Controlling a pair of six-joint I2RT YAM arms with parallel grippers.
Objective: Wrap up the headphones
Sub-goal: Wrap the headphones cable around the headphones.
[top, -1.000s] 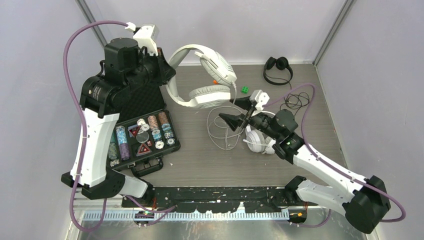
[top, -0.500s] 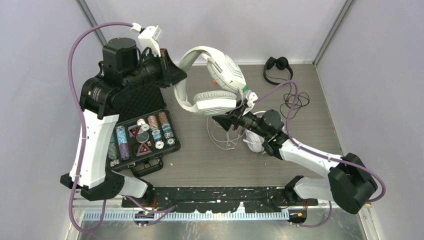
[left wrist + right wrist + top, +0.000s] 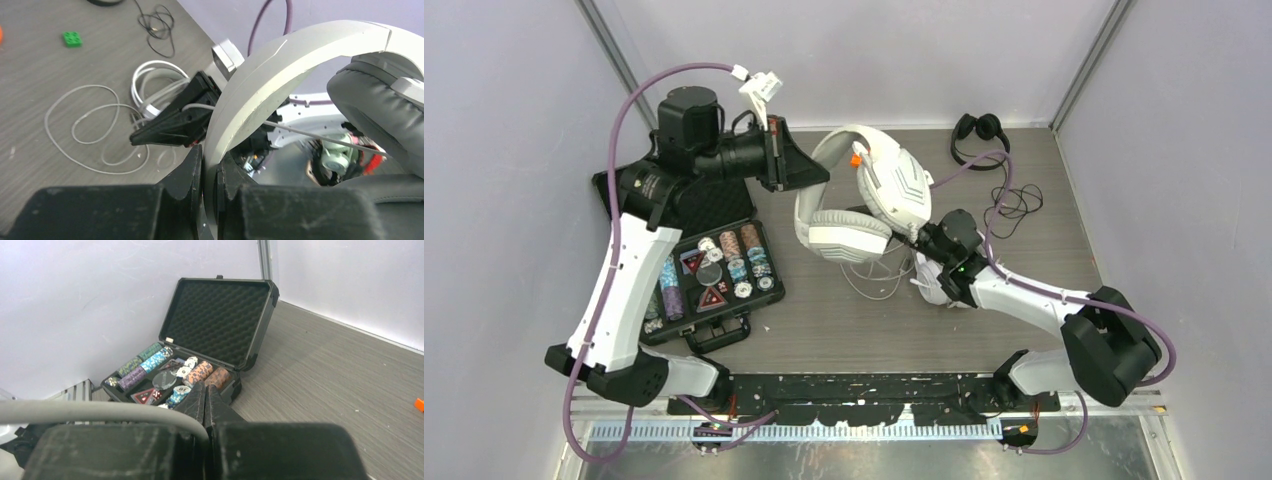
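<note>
Right fingers [image 3: 199,399] newly closed on cable [image 3: 100,411], left fingers [image 3: 192,175] clamping white headset [image 3: 280,65] (grey table [image 3: 824,320], lilac walls [image 3: 874,60])

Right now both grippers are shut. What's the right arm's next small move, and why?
Probably sweep the right gripper around the headband of the white headset, laying a first turn. The left gripper clamps that headband, holding the headset off the table, and the right gripper is shut on the white cable, with slack looped on the table.
</note>
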